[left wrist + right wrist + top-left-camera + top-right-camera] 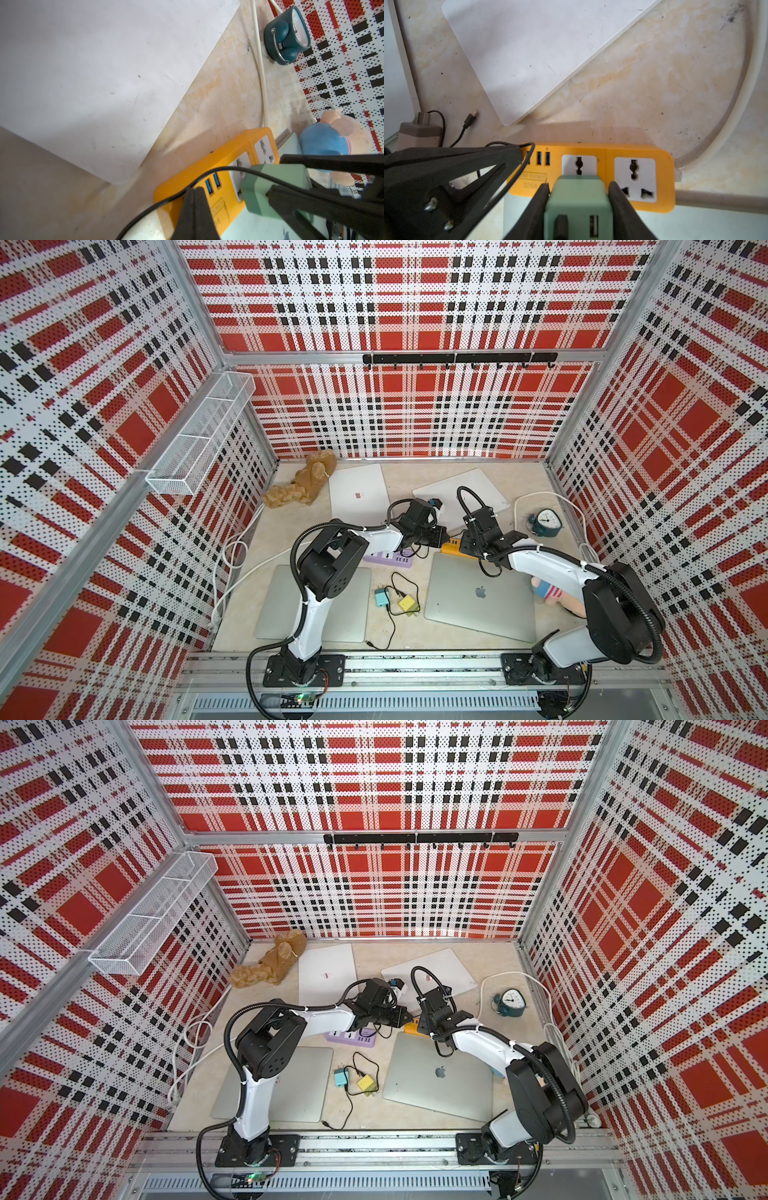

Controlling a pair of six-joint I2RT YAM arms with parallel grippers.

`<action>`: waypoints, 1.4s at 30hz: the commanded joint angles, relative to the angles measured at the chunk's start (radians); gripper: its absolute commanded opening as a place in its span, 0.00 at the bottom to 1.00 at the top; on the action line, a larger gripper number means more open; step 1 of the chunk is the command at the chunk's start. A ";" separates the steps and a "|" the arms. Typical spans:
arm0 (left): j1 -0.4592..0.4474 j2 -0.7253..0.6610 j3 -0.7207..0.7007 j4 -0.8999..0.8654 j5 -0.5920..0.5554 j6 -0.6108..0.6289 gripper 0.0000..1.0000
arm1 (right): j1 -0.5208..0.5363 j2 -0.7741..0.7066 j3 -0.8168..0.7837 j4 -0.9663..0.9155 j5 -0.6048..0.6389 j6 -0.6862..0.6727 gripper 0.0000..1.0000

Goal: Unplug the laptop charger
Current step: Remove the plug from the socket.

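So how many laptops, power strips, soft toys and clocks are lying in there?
Laptops: 4
Power strips: 2
Soft toys: 2
Clocks: 1
Total: 9

We see the green charger (578, 199) plugged into the orange power strip (451, 548), mid-frame in both top views.

Bench tally, yours to check.
You have four laptops: silver laptop (353, 605), logo laptop (457, 601), white laptop (357, 485), tilted laptop (440, 493). Four chargers: teal charger (380, 597), yellow charger (408, 603), green charger (577, 199), grey charger (419, 133). Two strips: purple strip (386, 560), orange strip (604, 149). Two toys: brown toy (303, 485), pink toy (332, 141). One clock (545, 522), one basket (199, 439), one hook rail (457, 358).
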 commanded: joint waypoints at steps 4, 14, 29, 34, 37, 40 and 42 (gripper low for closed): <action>0.008 0.021 -0.039 -0.114 -0.037 0.007 0.00 | 0.039 0.065 0.103 -0.067 0.054 -0.015 0.27; 0.008 0.014 -0.042 -0.120 -0.037 0.010 0.00 | 0.096 0.177 0.230 -0.184 0.135 -0.043 0.27; 0.003 0.017 -0.042 -0.118 -0.030 0.005 0.00 | 0.058 0.136 0.185 -0.134 0.048 -0.018 0.26; 0.002 0.018 -0.047 -0.117 -0.031 0.002 0.00 | 0.093 0.191 0.261 -0.231 0.142 -0.042 0.26; 0.000 0.019 -0.051 -0.116 -0.031 0.004 0.00 | 0.092 0.167 0.242 -0.205 0.128 -0.042 0.26; 0.001 0.016 -0.054 -0.118 -0.031 0.004 0.00 | 0.072 0.134 0.207 -0.156 0.071 -0.031 0.26; 0.001 0.016 -0.054 -0.115 -0.032 0.004 0.00 | 0.049 0.116 0.173 -0.112 0.021 -0.018 0.26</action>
